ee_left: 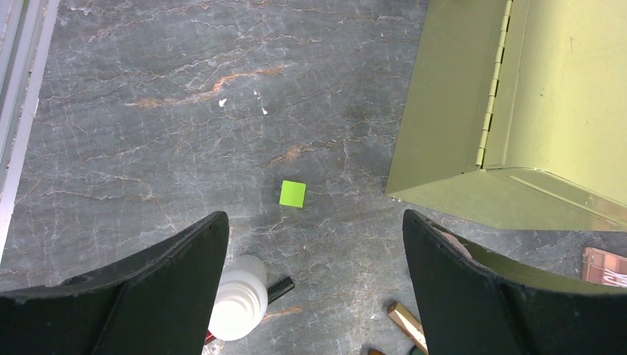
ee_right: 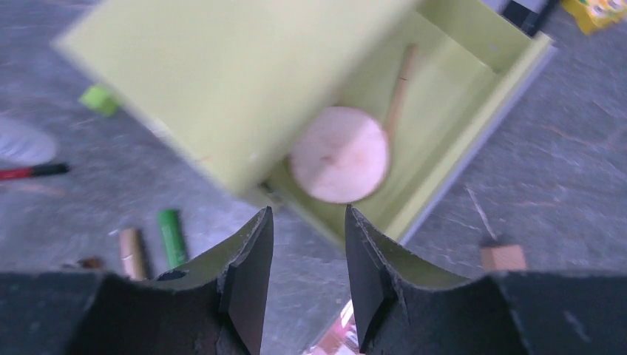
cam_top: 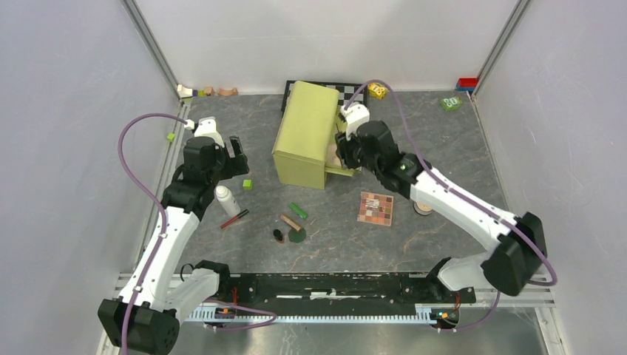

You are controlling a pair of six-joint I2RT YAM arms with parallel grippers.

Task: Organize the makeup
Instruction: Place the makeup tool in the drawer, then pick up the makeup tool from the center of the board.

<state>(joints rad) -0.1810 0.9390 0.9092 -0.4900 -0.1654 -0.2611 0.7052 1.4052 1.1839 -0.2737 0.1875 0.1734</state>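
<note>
1. On the grey marbled counter (cam_top: 458, 140), an olive-green box (cam_top: 307, 133) sits with its hinged lid swung open, the makeup only partly put away.
2. Over the box's open side, the right arm's fingers (cam_top: 344, 154) hang a narrow gap apart, with nothing between them.
3. Inside the box, seen through the blur of the right wrist view, a round peach compact (ee_right: 340, 154) lies on the floor with a slim tan stick (ee_right: 399, 85) beside it.
4. Left of the box, the left arm's fingers (cam_top: 238, 155) are spread wide above bare counter and hold nothing.
5. Beneath that spread pair sits a small bright green cube (ee_left: 293, 194), which touches neither finger.
6. Just nearer the arm bases stands the white bottle (ee_left: 238, 303), with the red pencil (cam_top: 234, 219) lying close by.
7. Toward the middle of the counter, the green tube (cam_top: 297, 210) and the bronze tube (cam_top: 290, 222) lie near each other, in front of the box.
8. The square pink-brown eyeshadow palette (cam_top: 375, 208) rests flat to the right of the tubes, well apart from them.
9. A round beige piece (cam_top: 423, 209) sits just beside the palette, partly hidden under the right arm; what it is cannot be told.
10. A small wooden cube (ee_right: 503, 257) lies on the counter outside the box's open side.
</note>
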